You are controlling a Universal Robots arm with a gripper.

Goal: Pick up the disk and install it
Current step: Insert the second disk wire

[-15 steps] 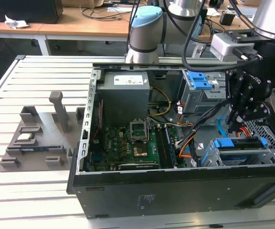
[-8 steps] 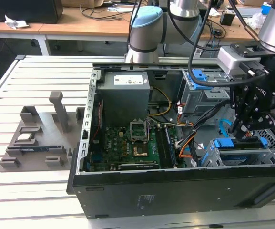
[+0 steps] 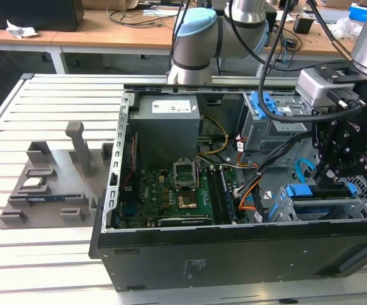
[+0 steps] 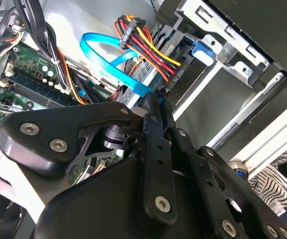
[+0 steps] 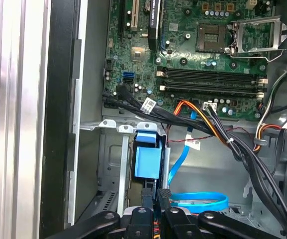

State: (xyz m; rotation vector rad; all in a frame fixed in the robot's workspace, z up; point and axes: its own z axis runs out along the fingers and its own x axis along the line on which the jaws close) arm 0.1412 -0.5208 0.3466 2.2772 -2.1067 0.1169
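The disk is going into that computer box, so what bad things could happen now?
1. The disk sits in the grey drive cage with the end effector right at its end; if it is crooked, it might jam.
2. The blue cable loops close beside the end effector and could get snagged.
3. The black cable bundle runs just past the cage and might get caught too.

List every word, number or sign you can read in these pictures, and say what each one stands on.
Only part of the name Robotiq, on the gripper in the exterior view, can be read with confidence.
Power supply label, exterior view: print too small to read.
White sticker on the case's outer wall: too small.
White cable tag, first wrist view: blurred.
Motherboard markings: too small.
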